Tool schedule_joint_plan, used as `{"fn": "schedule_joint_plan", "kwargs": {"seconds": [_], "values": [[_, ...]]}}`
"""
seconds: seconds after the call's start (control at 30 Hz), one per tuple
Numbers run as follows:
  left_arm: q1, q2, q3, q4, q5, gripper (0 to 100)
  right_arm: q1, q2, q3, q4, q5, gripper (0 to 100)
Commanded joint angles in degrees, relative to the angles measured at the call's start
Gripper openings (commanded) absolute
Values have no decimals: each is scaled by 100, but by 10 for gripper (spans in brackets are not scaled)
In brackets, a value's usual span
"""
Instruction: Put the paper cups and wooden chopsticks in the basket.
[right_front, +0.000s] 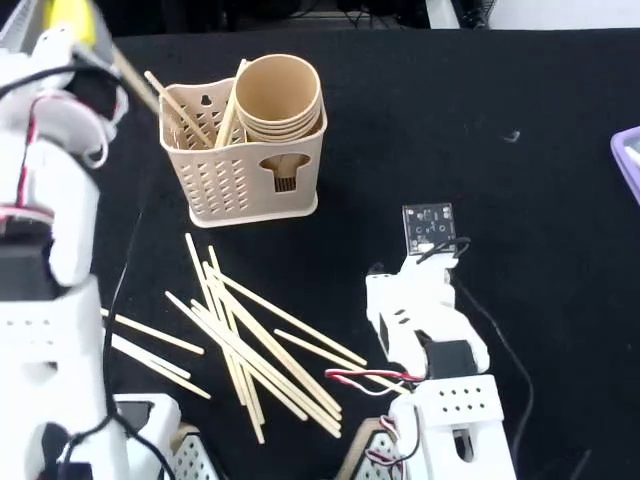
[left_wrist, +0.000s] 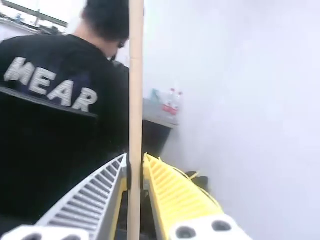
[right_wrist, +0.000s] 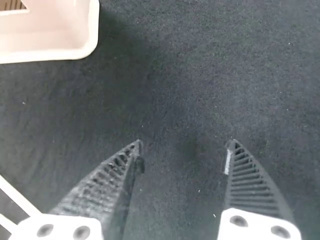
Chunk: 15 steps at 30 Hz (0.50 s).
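Overhead: black bench (right_front: 540, 300) bearing all items. Far left of centre, upright basket (right_front: 245, 190), with nested paper cups (right_front: 282, 95) in its right compartment and a few chopsticks (right_front: 185, 115) leaning in its left. Nearer, on the bench and apart from the basket, a fanned pile of loose chopsticks (right_front: 255, 350). Right pincer (right_wrist: 182, 160) spread apart, holding nothing, low over bare bench right of the pile. Left pincer (left_wrist: 135, 172) raised at far left, clamped on one chopstick (left_wrist: 135, 75). Step in hand, by judgement: delivering a single stick. Next: lining its end over the left compartment, then releasing without snagging the rim.
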Motion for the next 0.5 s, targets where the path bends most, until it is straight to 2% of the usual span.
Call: {"fn": "schedule_joint_plan", "kwargs": {"seconds": [0.0,0.23,0.47], "values": [[312,545,-523,-360,35,30,97,-154,-48,-123,9,261],[303,1451,-488,-580,35,30,97,-154,4,-246,9,261],[330,1653,198,-598,35,30,97,-154,4,-246,9,261]]}}
